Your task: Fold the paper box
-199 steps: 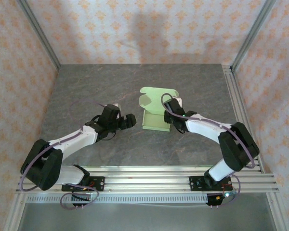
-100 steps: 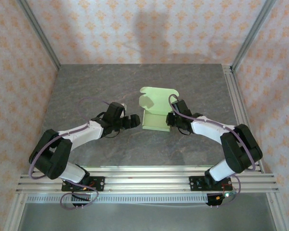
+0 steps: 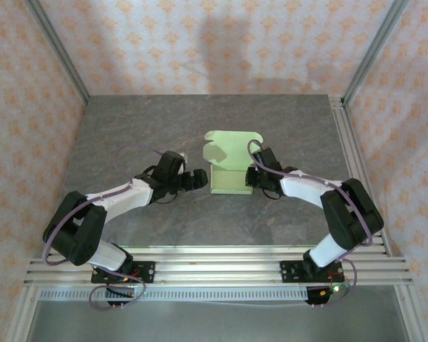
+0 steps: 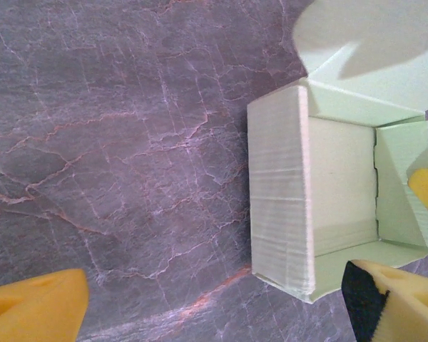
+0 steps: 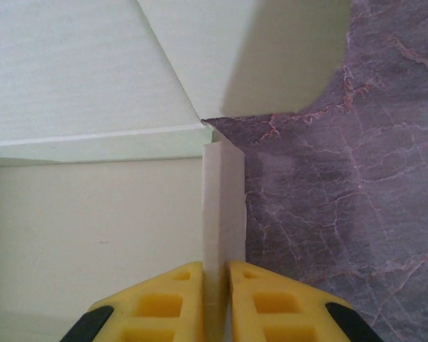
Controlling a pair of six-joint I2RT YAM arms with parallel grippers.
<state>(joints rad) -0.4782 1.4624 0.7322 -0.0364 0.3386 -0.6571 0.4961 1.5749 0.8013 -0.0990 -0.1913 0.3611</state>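
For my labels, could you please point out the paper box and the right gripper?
paper box (image 4: 342,185), left wrist view, its inside floor.
right gripper (image 5: 215,276), right wrist view, between its fingertips, at the pinched wall.

Bright, even light; soft shadows

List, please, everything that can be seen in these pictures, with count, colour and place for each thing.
paper box: one, pale green, middle of the table, lid flap open at the far side
table: one, grey marbled with reddish veins, under the box
walls: three, peach with orange pattern, behind and beside the table
rails: one set, silver, near edge, carrying the arm bases
arms: two, white and black, reaching in from the near edge
left gripper: one, yellow fingers, open, just left of the box
right gripper: one, yellow fingers, shut on the box's right wall
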